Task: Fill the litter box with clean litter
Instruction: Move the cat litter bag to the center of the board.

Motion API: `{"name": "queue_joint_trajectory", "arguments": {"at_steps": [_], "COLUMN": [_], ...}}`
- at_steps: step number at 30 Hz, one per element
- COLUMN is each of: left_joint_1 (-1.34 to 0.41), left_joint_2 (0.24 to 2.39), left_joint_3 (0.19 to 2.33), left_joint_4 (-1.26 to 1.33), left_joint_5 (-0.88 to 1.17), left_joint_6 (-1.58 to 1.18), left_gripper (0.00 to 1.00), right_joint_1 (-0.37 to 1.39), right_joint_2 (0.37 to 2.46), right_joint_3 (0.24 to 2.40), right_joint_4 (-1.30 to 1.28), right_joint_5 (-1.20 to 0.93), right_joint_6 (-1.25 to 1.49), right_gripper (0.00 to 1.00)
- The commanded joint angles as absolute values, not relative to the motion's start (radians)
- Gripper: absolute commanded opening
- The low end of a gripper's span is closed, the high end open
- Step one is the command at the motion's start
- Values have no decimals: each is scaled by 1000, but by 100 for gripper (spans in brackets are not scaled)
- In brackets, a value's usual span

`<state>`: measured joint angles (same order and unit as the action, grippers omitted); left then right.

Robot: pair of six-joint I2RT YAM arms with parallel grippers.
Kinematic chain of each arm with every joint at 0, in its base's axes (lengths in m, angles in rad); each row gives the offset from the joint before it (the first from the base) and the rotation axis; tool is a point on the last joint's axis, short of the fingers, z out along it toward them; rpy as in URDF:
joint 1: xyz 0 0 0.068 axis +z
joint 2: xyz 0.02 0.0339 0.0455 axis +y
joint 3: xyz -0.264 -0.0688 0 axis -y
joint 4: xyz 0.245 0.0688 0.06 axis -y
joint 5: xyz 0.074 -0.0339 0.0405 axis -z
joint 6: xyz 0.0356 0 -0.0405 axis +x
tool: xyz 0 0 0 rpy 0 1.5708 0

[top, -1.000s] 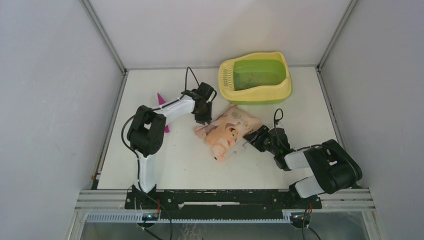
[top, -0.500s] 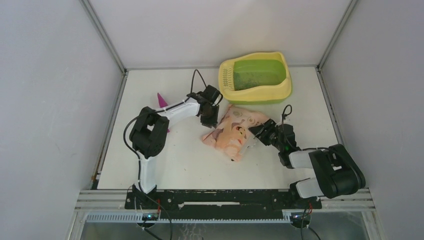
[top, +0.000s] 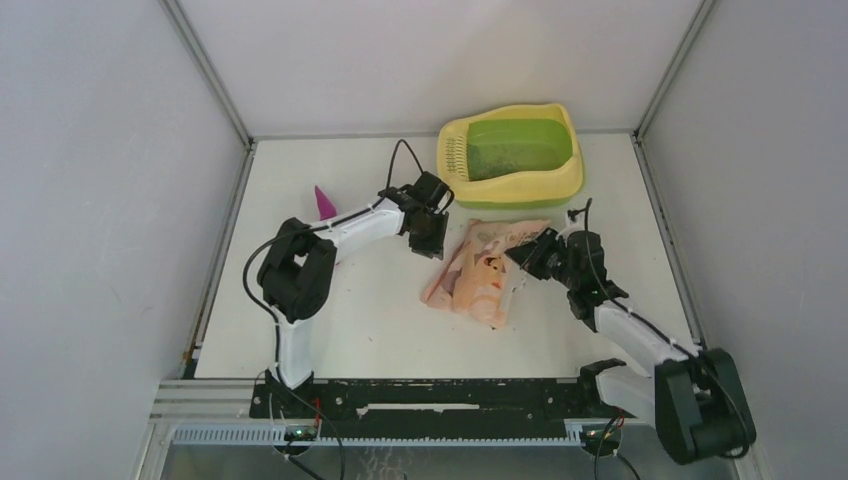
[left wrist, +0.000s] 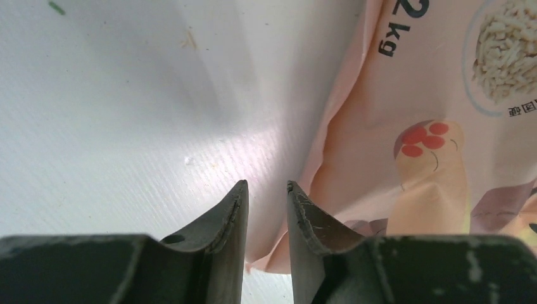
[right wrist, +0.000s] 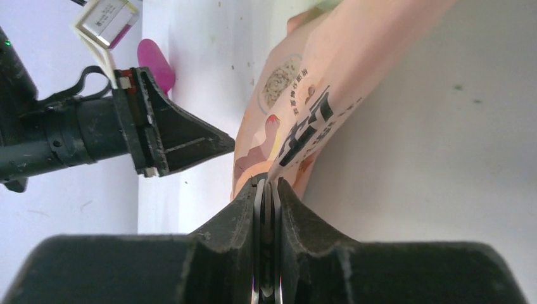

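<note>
The right gripper (right wrist: 267, 183) was pinched tight on a thin edge of the peach-pink printed bag (top: 480, 270). In the right wrist view its two fingers met on the film with almost no gap. From that pinch the bag ran away from the claw as a raised, creased fold.

The left gripper (left wrist: 267, 190) stood only slightly parted, with a narrow slot between its fingers. White table showed through that slot. The bag's lower corner lay just beneath and behind the fingertips, but no clamp on it could be made out. In the top view this claw sat at the bag's far-left edge, opposite the right claw at the bag's right side.

The bag lay on the table (top: 350, 320) a little right of the middle, tilted, with its far end close to the litter box (top: 510, 195) but apart from it.

The litter box sat against the table's far edge, right of centre, with its slotted grille at the left end. No litter showed in the lime-green basin yet.

A magenta scoop (top: 323, 203) lay near the table's left edge, in the far half, partly hidden behind the left arm.
</note>
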<state>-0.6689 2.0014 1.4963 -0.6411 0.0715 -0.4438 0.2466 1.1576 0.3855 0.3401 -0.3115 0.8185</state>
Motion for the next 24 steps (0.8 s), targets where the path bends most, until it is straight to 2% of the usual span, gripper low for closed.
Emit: {"name": "queue_joint_trajectory", "arguments": {"at_steps": [1,8,14,17,21,22,24], "left_joint_1": [-680,-665,-639,-609,-559,-550,-541], "left_joint_2": [1900,1841,2040,2165,2274,2303,2356], "left_joint_3": [1519,1669,2161,2358,2386,2387,2391], "left_joint_4": [-645,-720,-824,-772,-548,-497,-417], "left_joint_5": [95,91,64,89,197,223,258], "left_joint_6": [-434,-437,-410,-434,-522,-542,-571], "left_gripper": [33,34,35,37,40,40,41], "right_joint_1": [183,42,-44,-88,-115,-115,-117], "right_joint_2": [978,774,674,628,618,622,647], "right_joint_3": [416,416,422,427,432,433,445], "right_joint_4": [38,-263,-424,-472,-477,-467,-446], "right_joint_5": [-277,-266,-230,-261,-322,-334,-364], "right_joint_6": [696,630,583,569,592,602,611], "right_gripper": [0,0,0,0,0,13,46]}}
